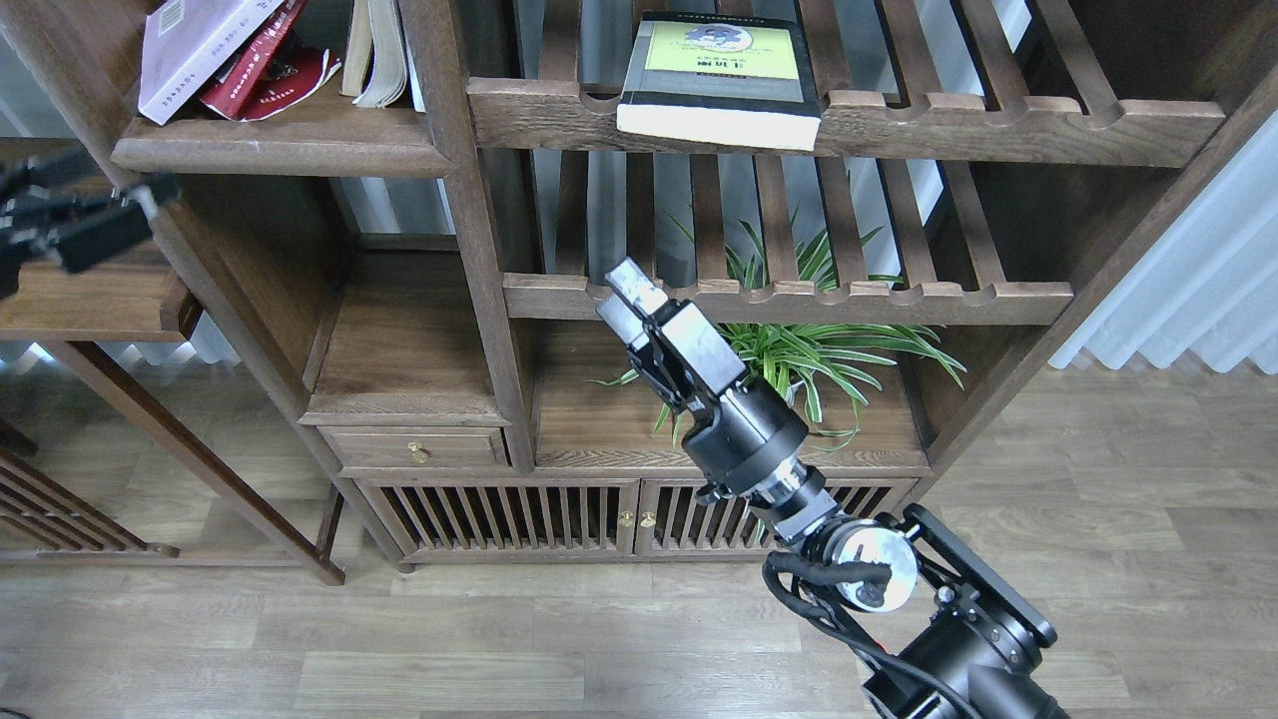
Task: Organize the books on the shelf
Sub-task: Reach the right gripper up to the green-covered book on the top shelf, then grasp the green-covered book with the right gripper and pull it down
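The thick black paperback book with a yellow-green panel (721, 80) lies flat on a slatted dark wood shelf with a scalloped front rail (998, 120). Its white page edge sticks out a little over the front rail. The red paperback book with a curled cover (270, 70) and the white-lavender paperback book (200, 50) lean together on the dark-brown solid wooden shelf with a thick rounded lip (290, 155), up on the left. 2 thin pale books with cream pages (377, 50) stand just beside them.

The robot's right gripper (654, 315) hangs below the black book, well apart from it. Its fingers look nearly closed and hold nothing. The left gripper (140, 200) is dark and blurry at the left edge, so no one can tell how wide it is.

The black book looks heavy and stiff when closed, with a smooth cover that may slip. The best place to take hold seems to be the front edge that sticks out, pinching top and bottom. The red book looks bendy.
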Available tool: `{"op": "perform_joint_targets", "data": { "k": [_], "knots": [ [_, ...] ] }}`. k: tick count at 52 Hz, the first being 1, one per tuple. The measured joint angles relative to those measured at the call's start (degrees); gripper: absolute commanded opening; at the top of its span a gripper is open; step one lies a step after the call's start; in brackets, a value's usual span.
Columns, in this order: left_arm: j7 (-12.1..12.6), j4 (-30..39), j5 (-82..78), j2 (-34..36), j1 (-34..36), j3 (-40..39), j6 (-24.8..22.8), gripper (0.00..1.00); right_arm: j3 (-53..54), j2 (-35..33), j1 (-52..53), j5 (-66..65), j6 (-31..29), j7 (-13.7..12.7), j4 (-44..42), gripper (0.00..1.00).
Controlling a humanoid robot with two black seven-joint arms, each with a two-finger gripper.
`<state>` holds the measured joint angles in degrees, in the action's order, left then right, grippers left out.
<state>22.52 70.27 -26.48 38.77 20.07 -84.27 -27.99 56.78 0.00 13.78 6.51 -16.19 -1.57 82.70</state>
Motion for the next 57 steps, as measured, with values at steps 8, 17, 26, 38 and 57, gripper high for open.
{"op": "perform_joint_targets", "data": {
  "k": [8,17,26,38,57],
  "knots": [
    [-0.02,-0.11,0.03,-1.95,-1.38,-0.09,0.00,0.98,0.29,0.00,3.71,0.06,4.97,3.47,-0.28,0.98],
    [-0.02,-0.21,0.03,-3.31,-2.07,-0.11,0.00,0.98,2.49,0.00,7.48,0.16,7.89,6.14,-1.70,0.96],
    [-0.02,-0.38,0.03,-3.78,-2.62,-0.14,0.00,0.98,5.06,0.01,9.22,0.17,8.52,6.55,-1.95,0.92],
    [-0.02,-0.52,0.03,-4.13,-2.73,-0.14,0.00,0.99,5.60,0.00,9.54,0.27,11.96,7.48,-1.95,0.88],
    [-0.02,-1.58,0.14,-4.23,-2.85,-0.13,0.00,0.99,8.96,0.00,11.66,1.71,15.74,10.26,-1.96,0.60]
  ]
}}
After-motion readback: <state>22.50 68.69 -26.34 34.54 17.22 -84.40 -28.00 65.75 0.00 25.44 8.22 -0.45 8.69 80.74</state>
